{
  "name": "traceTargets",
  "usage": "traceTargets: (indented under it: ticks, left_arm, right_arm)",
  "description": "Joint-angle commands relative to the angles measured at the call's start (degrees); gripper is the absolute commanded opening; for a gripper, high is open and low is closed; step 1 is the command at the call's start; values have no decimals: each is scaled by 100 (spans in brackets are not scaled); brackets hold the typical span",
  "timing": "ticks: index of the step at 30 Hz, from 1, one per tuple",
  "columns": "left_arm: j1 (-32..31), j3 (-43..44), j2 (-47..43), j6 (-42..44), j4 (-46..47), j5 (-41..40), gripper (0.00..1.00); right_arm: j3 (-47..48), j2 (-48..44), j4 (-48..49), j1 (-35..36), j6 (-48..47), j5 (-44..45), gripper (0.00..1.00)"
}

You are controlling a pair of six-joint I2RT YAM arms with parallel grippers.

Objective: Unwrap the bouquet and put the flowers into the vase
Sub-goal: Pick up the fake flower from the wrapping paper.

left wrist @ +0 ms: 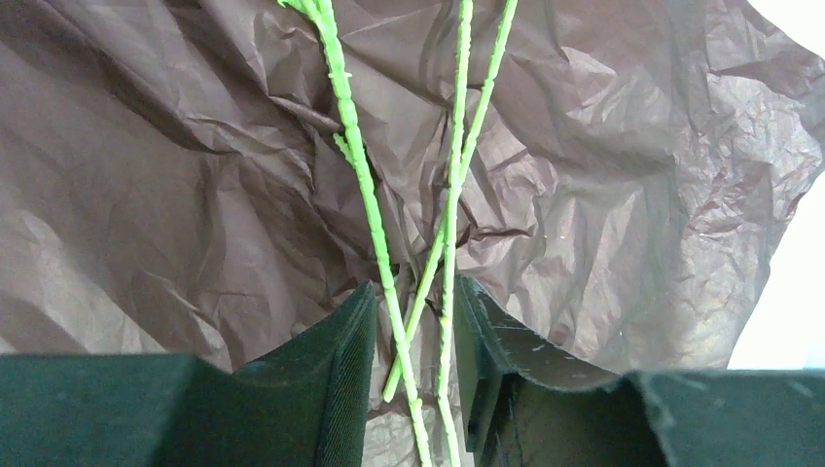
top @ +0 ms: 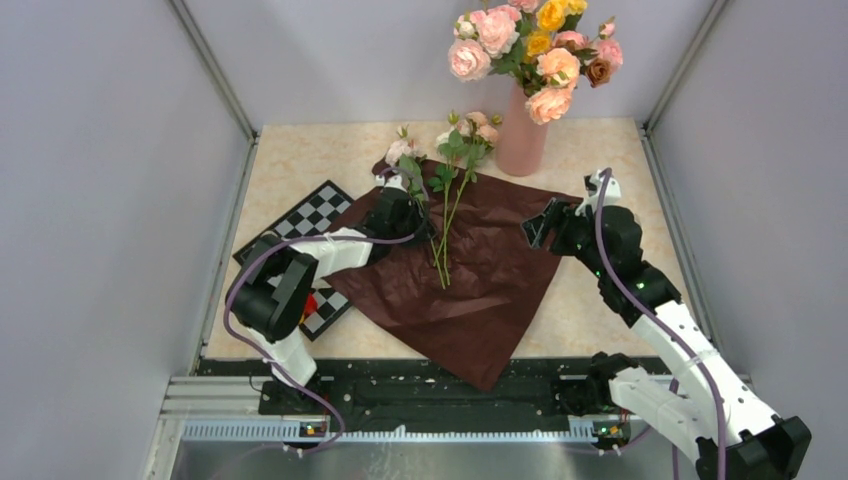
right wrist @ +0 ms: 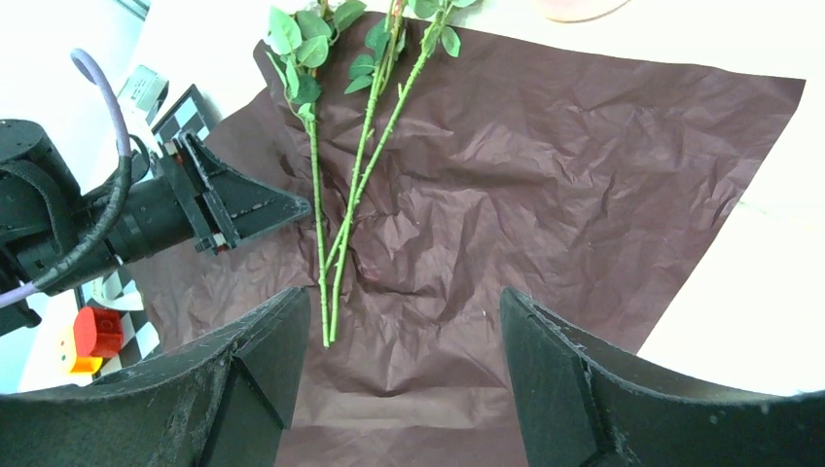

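Note:
The bouquet's dark red paper (top: 490,275) lies spread flat on the table, unwrapped. On it lie the flowers (top: 462,140), three thin green stems (left wrist: 365,185) with small pale blooms pointing toward the back. My left gripper (left wrist: 415,292) is down over the lower stems. All three pass between its dark pads, which stand narrowly apart with small gaps showing beside the stems. In the top view that left gripper (top: 412,215) sits at the paper's left side. My right gripper (top: 540,225) hovers open over the paper's right part, nothing between its fingers (right wrist: 263,360). The salmon-pink vase (top: 522,140) stands behind the paper.
Larger pink, yellow and brown roses (top: 530,45) fill the vase. A black-and-white checkerboard (top: 310,215) lies left of the paper, under the left arm, with a small red block (right wrist: 94,331) on it. Grey walls close in the table on three sides.

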Motion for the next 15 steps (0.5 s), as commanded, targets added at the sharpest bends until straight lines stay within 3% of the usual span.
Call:
traceTargets:
  ticks: [1, 15]
  left_arm:
    - [-6, 253, 130, 28, 279, -102, 38]
    - [-8, 427, 496, 144, 111, -132, 27]
  right_arm:
    - [-66, -94, -16, 24, -98, -22, 73]
    - [-127, -88, 26, 24, -32, -49, 73]
